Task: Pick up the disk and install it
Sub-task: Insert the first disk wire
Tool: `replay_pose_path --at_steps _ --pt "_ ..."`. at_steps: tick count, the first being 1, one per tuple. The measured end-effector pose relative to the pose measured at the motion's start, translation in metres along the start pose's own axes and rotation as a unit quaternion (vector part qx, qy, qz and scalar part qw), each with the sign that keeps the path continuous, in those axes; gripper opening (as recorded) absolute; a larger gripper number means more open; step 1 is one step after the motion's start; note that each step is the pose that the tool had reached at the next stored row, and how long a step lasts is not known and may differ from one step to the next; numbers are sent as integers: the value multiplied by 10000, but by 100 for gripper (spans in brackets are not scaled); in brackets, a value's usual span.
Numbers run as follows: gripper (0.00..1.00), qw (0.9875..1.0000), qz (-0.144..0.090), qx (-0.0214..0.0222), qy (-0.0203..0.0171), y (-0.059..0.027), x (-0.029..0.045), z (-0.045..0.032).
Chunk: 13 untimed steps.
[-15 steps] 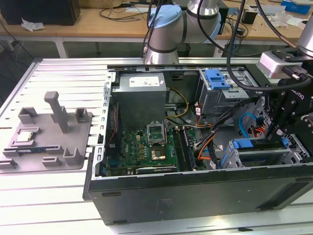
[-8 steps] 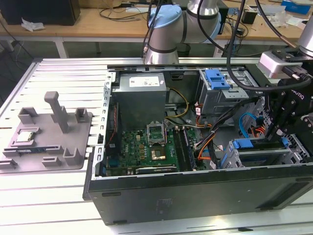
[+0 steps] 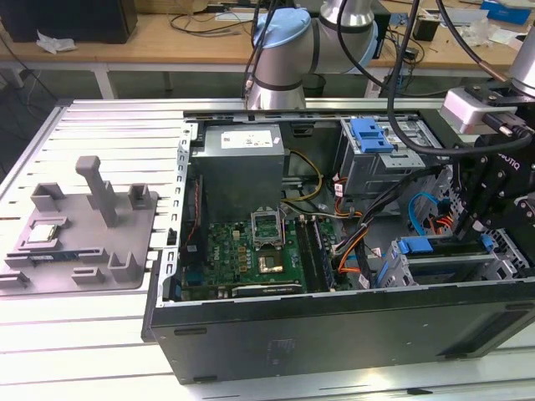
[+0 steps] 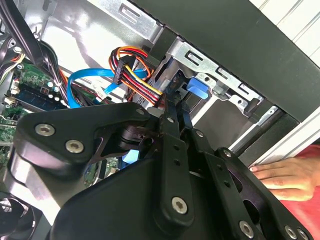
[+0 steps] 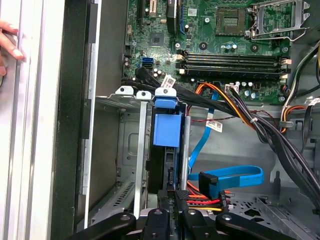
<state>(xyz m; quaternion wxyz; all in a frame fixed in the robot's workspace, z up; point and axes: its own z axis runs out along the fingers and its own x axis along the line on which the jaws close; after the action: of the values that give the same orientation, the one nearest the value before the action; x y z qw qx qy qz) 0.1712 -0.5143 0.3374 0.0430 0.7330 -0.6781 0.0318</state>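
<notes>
The disk (image 5: 166, 131) sits edge-up in the drive cage (image 5: 131, 150) by the case's front wall. The gripper (image 5: 172, 197), fingers narrowed around its rear edge, probably should press straight along the slot, avoiding the cables (image 5: 227, 180).

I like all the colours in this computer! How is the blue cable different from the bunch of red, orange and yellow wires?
The blue cable is one flat, wide band; the bunch of wires is several thin strands. The blue cable is one colour; the bunch of wires mixes red, orange, yellow and black. Both end in black plugs inside the computer case.
</notes>
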Motion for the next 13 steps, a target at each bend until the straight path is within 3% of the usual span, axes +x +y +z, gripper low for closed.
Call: replay_pose_path --at_steps 8,10,13 --pt "18 10000 0 0 -1 0 2 1" --pt "36 10000 0 0 0 1 2 0" --pt "42 10000 0 0 0 0 2 -1"
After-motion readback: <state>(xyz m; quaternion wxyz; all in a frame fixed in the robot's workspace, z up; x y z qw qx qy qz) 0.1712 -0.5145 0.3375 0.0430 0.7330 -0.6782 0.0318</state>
